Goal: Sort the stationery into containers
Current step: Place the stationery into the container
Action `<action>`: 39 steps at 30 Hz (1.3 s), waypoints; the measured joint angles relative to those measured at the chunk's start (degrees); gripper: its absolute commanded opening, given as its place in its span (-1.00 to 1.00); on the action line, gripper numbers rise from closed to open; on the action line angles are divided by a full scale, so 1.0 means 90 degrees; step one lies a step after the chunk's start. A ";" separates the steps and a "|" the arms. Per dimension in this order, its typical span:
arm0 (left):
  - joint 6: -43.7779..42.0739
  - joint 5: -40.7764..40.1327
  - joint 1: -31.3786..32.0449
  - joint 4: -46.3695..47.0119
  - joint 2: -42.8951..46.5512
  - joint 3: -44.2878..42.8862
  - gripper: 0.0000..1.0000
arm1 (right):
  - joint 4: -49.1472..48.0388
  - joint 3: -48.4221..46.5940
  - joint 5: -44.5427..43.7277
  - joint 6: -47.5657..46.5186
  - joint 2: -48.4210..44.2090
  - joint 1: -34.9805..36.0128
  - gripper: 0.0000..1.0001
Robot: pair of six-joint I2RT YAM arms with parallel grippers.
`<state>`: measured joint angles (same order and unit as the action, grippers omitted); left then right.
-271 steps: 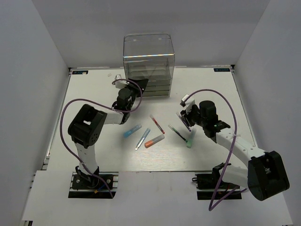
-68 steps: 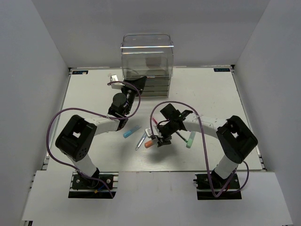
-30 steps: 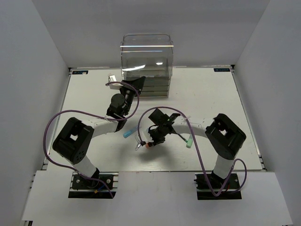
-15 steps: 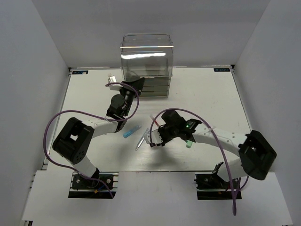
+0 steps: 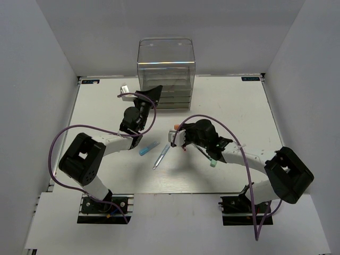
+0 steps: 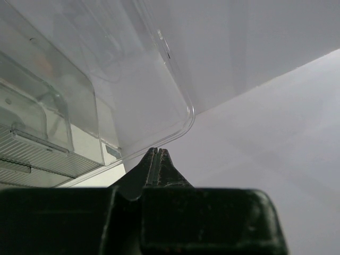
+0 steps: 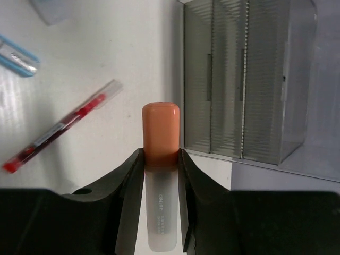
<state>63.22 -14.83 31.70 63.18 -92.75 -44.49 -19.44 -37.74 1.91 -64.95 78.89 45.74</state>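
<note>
Orange-capped marker with a frosted clear barrel (image 7: 160, 130) sits clamped in the right gripper (image 7: 160, 154) above mid-table, its cap aimed left, past the front of the tall clear plastic drawer unit (image 7: 244, 79). Bare white table (image 5: 234, 106) lies between them. A thin red pen (image 7: 58, 130) lies to its left. The left gripper (image 6: 158, 159), jaws pressed together on nothing, hovers at the unit's front-left corner. Only the overhead view shows the mint-green marker (image 5: 213, 162) beside the right arm.
</note>
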 measured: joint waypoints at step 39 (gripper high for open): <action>0.0318 -0.0187 -0.0095 -0.0403 -0.1702 -0.0653 0.02 | -0.0272 0.0338 -0.0015 0.1518 -0.0459 -0.0748 -1.00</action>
<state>66.08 -16.51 30.85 59.55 -108.07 -50.37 -21.89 -34.70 1.78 -51.29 74.76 39.00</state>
